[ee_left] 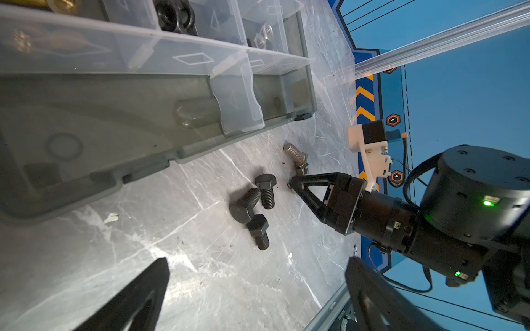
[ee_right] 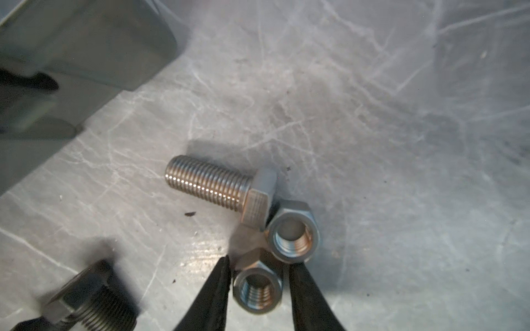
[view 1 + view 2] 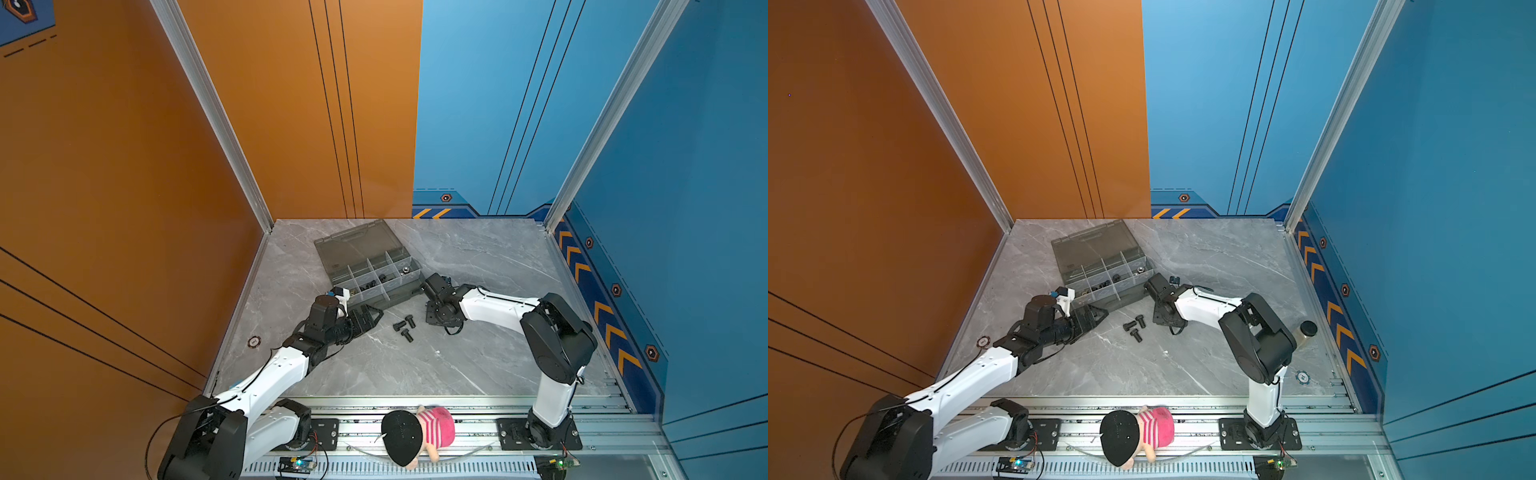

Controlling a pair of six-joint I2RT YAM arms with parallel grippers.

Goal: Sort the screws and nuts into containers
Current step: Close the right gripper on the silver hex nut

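Note:
In the right wrist view my right gripper (image 2: 259, 263) stands low over the table. Its two black fingers closely flank a silver hex nut (image 2: 258, 289), with a thin gap on one side. A second silver nut (image 2: 294, 232) touches the head of the long silver bolt (image 2: 218, 186) just beyond. Three black bolts (image 3: 405, 326) lie in a cluster before the organiser case (image 3: 399, 297). My left gripper (image 1: 258, 260) is wide open and empty, hovering left of that cluster. Cells of the case hold black nuts (image 1: 175, 14) and silver nuts (image 1: 263, 37).
The case's lid (image 3: 357, 245) lies open toward the back wall. A jar with a black lid (image 3: 1308, 330) stands behind my right arm. A plush doll with a black cap (image 3: 415, 432) lies on the front rail. Side walls close in left and right.

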